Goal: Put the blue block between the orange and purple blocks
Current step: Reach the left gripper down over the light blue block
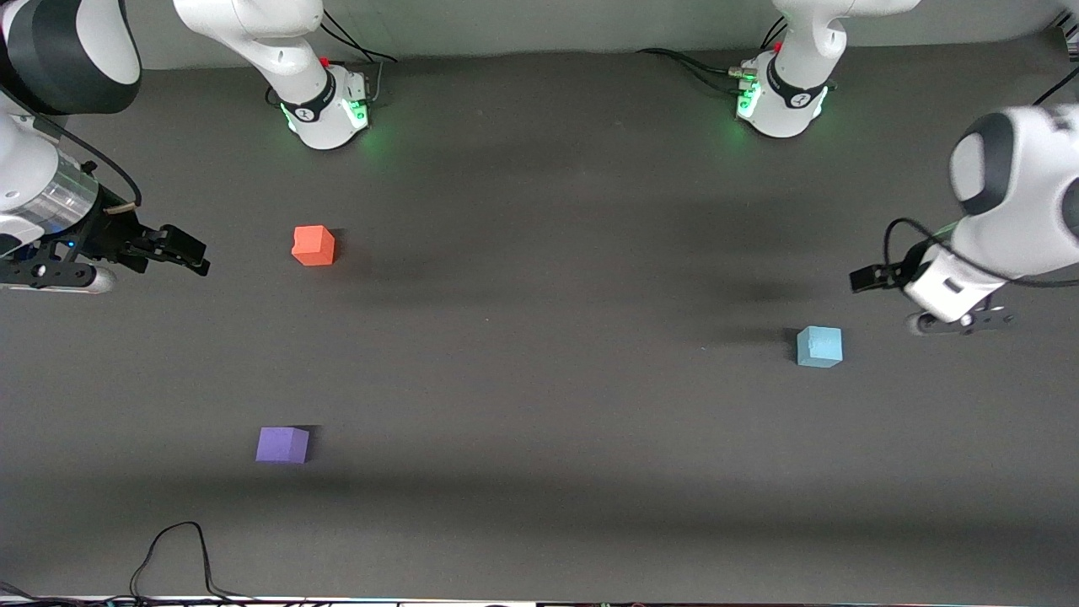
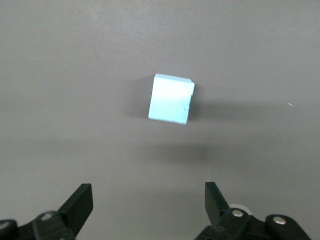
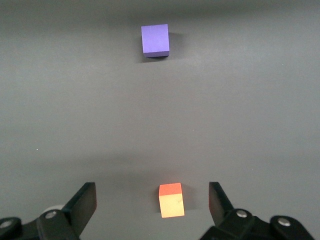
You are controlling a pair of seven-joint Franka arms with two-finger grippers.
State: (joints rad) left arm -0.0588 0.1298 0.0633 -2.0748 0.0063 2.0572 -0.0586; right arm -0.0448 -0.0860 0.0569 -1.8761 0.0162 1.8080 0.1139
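Observation:
The blue block point(image 1: 819, 346) sits on the dark table toward the left arm's end; it also shows in the left wrist view point(image 2: 171, 98). My left gripper point(image 1: 870, 276) hangs open and empty above the table close beside it, its jaws wide apart point(image 2: 148, 202). The orange block point(image 1: 313, 245) lies toward the right arm's end, and the purple block point(image 1: 282, 445) lies nearer to the front camera than it. My right gripper point(image 1: 190, 255) is open and empty, up in the air beside the orange block point(image 3: 171, 200). The purple block point(image 3: 155, 39) shows in that wrist view too.
The two arm bases point(image 1: 327, 114) point(image 1: 784, 105) stand along the table's edge farthest from the front camera. A black cable point(image 1: 173, 548) loops on the table near the front edge at the right arm's end. Bare table lies between the orange and purple blocks.

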